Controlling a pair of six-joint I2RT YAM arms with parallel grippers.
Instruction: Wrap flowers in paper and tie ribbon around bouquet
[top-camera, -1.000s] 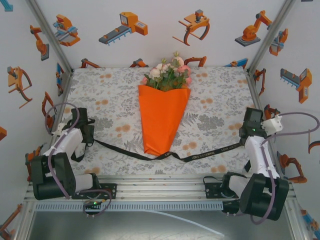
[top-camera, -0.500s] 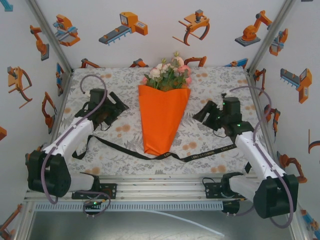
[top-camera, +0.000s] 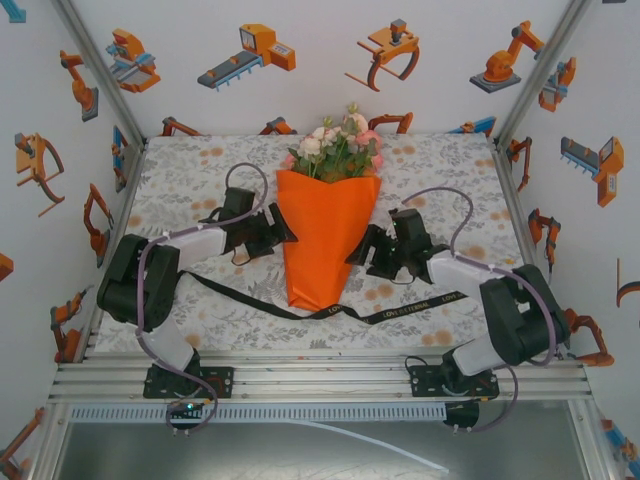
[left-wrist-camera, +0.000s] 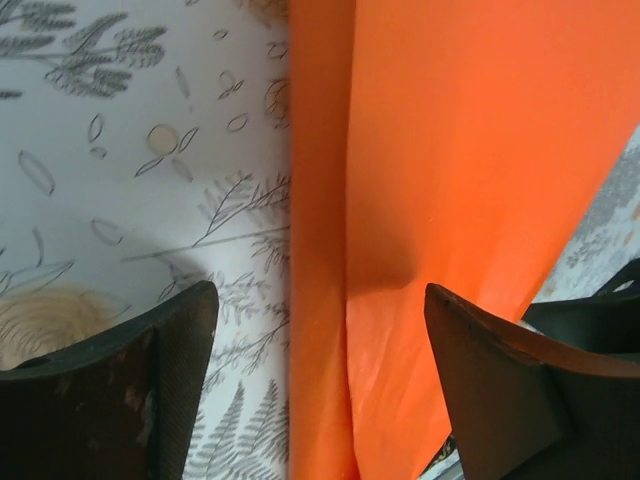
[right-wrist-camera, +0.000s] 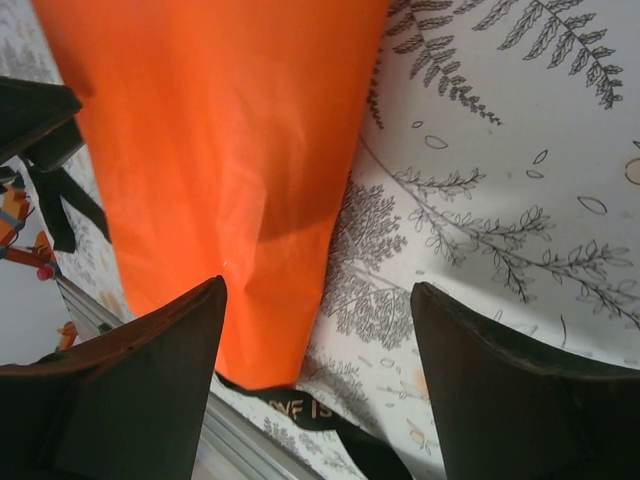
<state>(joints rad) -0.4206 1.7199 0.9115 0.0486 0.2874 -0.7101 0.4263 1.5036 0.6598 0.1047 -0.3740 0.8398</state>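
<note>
- Worktop cloth (top-camera: 200, 180): pale, printed with grey ferns and orange blossoms.
- Walls (top-camera: 320, 95): white, scattered orange-grey robot cartoons.
- Aluminium rail (top-camera: 320, 375) along the near edge.
- Metal corner posts (top-camera: 100, 70).

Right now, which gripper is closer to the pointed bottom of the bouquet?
The right gripper, beside the bouquet's lower half; the left gripper sits higher up, nearer the flowers.

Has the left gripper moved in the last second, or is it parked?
Yes. The left gripper has swung from the near-left corner of the table inward and rearward, to the left edge of the bouquet, which stayed put.
</note>
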